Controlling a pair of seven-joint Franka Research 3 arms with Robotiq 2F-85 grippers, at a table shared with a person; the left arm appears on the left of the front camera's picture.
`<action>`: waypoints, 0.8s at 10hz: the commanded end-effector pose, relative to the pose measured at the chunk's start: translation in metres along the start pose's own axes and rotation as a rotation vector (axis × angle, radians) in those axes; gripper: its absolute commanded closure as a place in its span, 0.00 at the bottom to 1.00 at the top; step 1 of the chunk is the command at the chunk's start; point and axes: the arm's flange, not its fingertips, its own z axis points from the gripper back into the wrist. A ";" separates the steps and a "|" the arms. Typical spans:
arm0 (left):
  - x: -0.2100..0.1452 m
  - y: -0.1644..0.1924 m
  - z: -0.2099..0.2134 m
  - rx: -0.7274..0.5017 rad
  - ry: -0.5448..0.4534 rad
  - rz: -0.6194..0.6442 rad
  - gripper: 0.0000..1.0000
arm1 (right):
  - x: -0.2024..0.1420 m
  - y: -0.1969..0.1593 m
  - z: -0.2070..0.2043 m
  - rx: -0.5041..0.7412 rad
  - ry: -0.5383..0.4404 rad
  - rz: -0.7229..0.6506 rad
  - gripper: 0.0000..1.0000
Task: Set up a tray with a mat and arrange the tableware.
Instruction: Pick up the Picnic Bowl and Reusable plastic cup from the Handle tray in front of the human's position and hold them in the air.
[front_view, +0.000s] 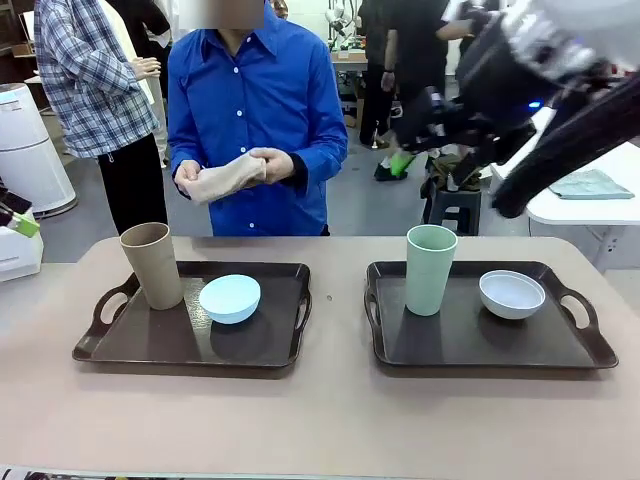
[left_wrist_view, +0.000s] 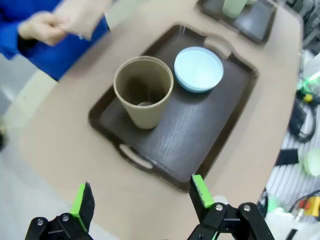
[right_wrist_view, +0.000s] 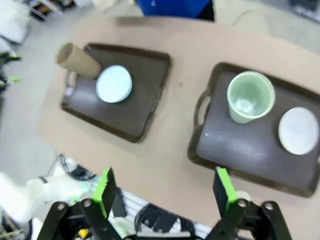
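Now the left gripper (left_wrist_view: 140, 194) is hanging wide open near the left tray (left_wrist_view: 200, 125), whose upright tan cup (left_wrist_view: 144, 95) is standing straight ahead; the right gripper (right_wrist_view: 165, 180), also wide, is hovering higher.

This looks like a robotics lab or workshop with a bare grey floor. Off the table (left_wrist_view: 55, 150) edge, right of the left pincer (left_wrist_view: 140, 189), black cables (left_wrist_view: 300, 120) trail near a yellow box with a red button (left_wrist_view: 311, 204). Far beyond the pincer stand a black stool (front_view: 455, 210) and a white work table (front_view: 580, 208).
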 end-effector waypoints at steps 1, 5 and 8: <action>-0.004 -0.007 -0.022 0.018 0.076 -0.042 0.00 | 0.022 0.013 -0.022 -0.066 0.048 -0.084 0.00; 0.000 -0.003 -0.011 0.013 0.037 -0.030 0.00 | 0.008 0.010 -0.016 -0.042 0.026 -0.033 0.00; 0.000 -0.003 -0.012 0.007 0.028 -0.018 0.00 | 0.014 0.012 -0.014 -0.027 0.038 -0.032 0.00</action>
